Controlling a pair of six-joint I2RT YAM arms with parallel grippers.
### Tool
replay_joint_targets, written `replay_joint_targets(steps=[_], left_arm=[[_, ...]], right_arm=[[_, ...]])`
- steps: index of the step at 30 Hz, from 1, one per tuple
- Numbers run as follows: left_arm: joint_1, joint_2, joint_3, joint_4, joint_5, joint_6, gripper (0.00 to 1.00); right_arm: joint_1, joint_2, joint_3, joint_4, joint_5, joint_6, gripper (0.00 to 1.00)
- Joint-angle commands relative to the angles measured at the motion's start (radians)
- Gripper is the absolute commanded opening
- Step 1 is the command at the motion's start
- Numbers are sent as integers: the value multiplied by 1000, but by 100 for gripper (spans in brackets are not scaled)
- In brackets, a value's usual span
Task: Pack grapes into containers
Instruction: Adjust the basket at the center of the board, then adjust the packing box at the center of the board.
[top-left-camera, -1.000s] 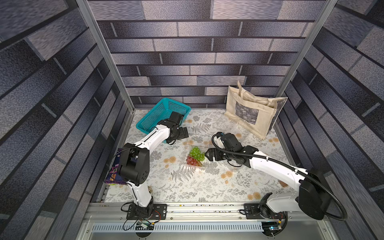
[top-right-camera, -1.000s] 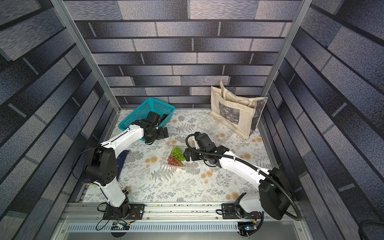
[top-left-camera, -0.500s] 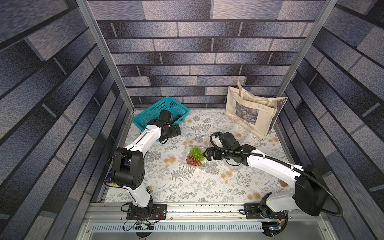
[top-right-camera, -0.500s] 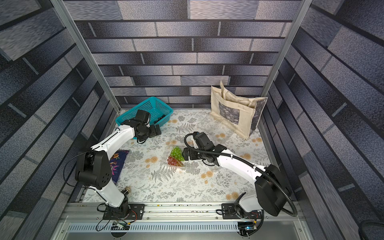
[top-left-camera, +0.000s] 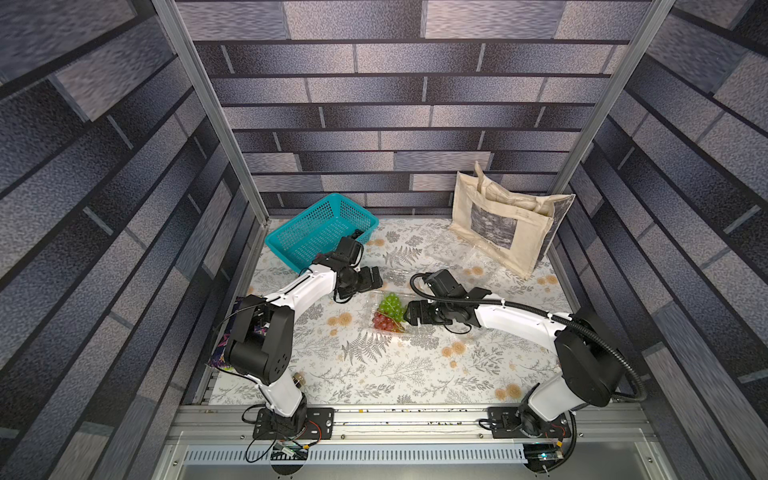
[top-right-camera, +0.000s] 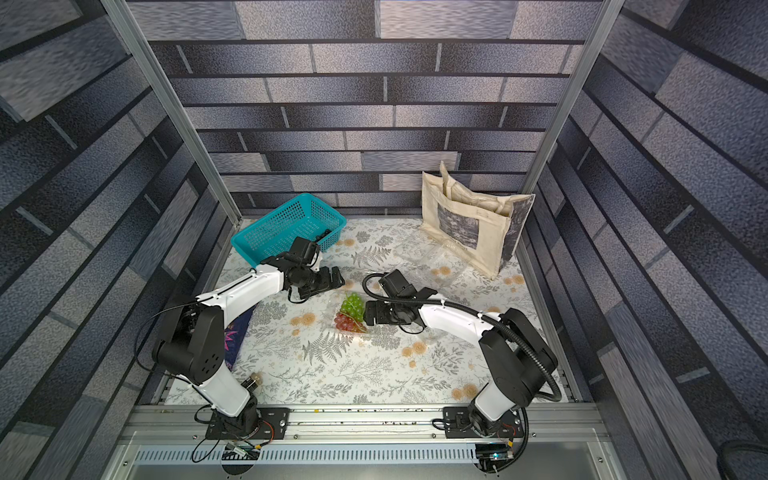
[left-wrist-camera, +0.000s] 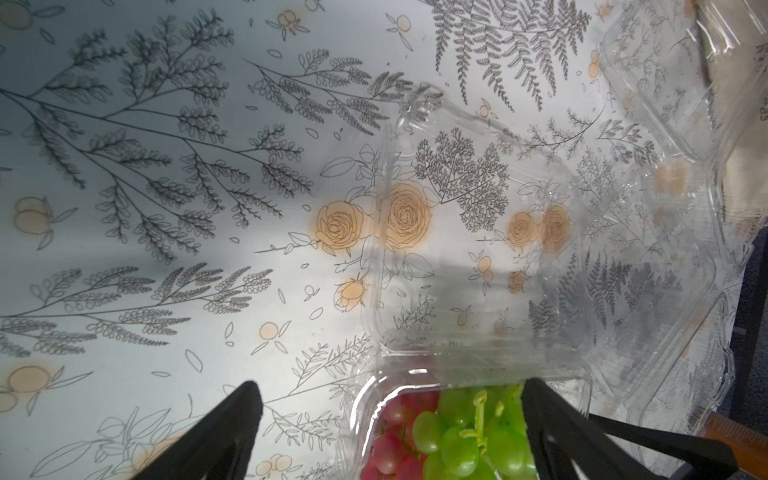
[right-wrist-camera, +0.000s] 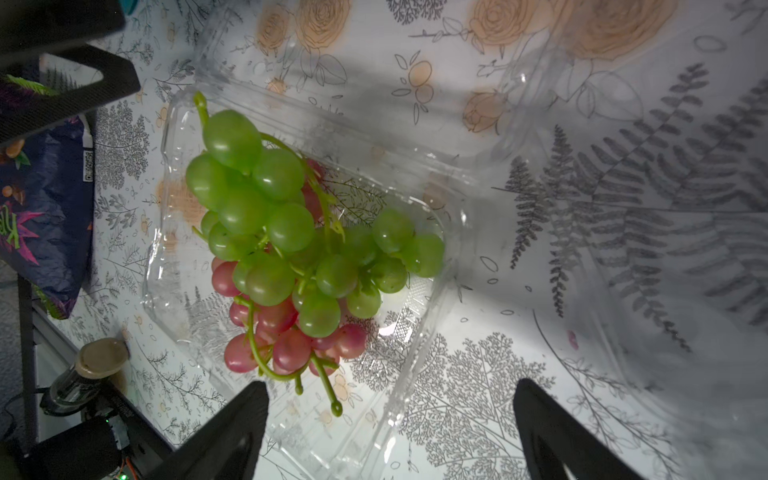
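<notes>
A green bunch of grapes (top-left-camera: 392, 305) lies on top of a red bunch (top-left-camera: 384, 322) in an open clear container (top-left-camera: 371, 329) at mid-table; both top views show them (top-right-camera: 353, 305). My left gripper (top-left-camera: 376, 277) hovers open at the container's far left side; in its wrist view the green grapes (left-wrist-camera: 469, 440) sit between its wide fingers (left-wrist-camera: 390, 386) and the lid (left-wrist-camera: 478, 249) lies flat beyond. My right gripper (top-left-camera: 409, 313) is open at the container's right side; its wrist view (right-wrist-camera: 390, 386) shows the container's near rim (right-wrist-camera: 415, 374) between the jaws, below the green grapes (right-wrist-camera: 266, 216) and red grapes (right-wrist-camera: 286, 345).
A teal basket (top-left-camera: 320, 232) stands at the back left with something dark (top-left-camera: 357, 232) in its near corner. A beige tote bag (top-left-camera: 507, 220) stands at the back right, with more clear containers (top-left-camera: 478, 253) lying before it. A purple packet (top-left-camera: 232, 336) lies at the left edge.
My left gripper swung back to the basket's front, then came forward and right to the container's far side. The right arm has moved down.
</notes>
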Motion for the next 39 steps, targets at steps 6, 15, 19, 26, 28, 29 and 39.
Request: replay_joint_targets(steps=[6, 15, 19, 26, 28, 29, 39], left_arm=[[-1, -27, -91, 115, 56, -74, 100], [-4, -28, -122, 162, 66, -92, 100], [-2, -31, -126, 184, 65, -104, 100], [22, -20, -124, 212, 84, -124, 100], [28, -19, -122, 218, 86, -125, 100], [32, -17, -121, 219, 86, -124, 100], [55, 34, -86, 227, 72, -97, 100]], right_arm=[[6, 51, 60, -11, 74, 62, 60], [8, 108, 81, -27, 82, 65, 38], [7, 134, 102, -29, 88, 58, 25], [6, 196, 206, -51, 108, 27, 11], [6, 211, 235, -61, 119, 14, 10], [4, 219, 249, -69, 124, 5, 10], [-11, 300, 355, -119, 154, -82, 11]])
